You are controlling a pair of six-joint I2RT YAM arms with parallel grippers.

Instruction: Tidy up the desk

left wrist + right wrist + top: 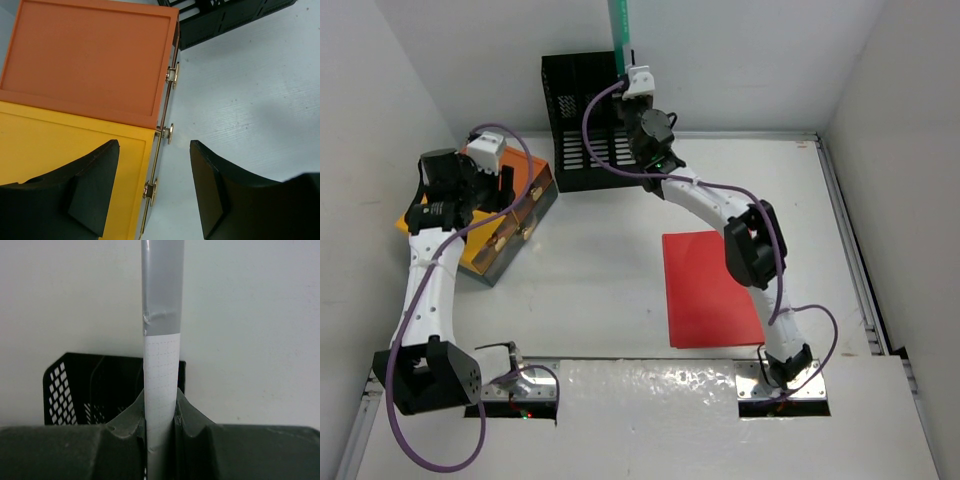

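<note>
While left tool point(155, 145) gapes over drawer box point(85, 55), right tool point(160, 412) clamps upright notebook point(161, 315) at counter's point(610, 290) far edge.

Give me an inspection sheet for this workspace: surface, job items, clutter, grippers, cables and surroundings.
Surface: white desk, with a shiny foil-like strip along the near edge.
Job's things: red folder lying flat by the right arm; black mesh rack at the back wall; orange-and-yellow drawer box at the left, knobs facing the desk middle; thin flat item held upright over the rack.
Clutter: nothing seen.
Grippers: left gripper jaws open, above the drawer box's knobbed front; right gripper jaws shut on the thin flat item.
Cables: purple cables loop along both arms.
Surroundings: white walls; metal rail on the right edge.
</note>
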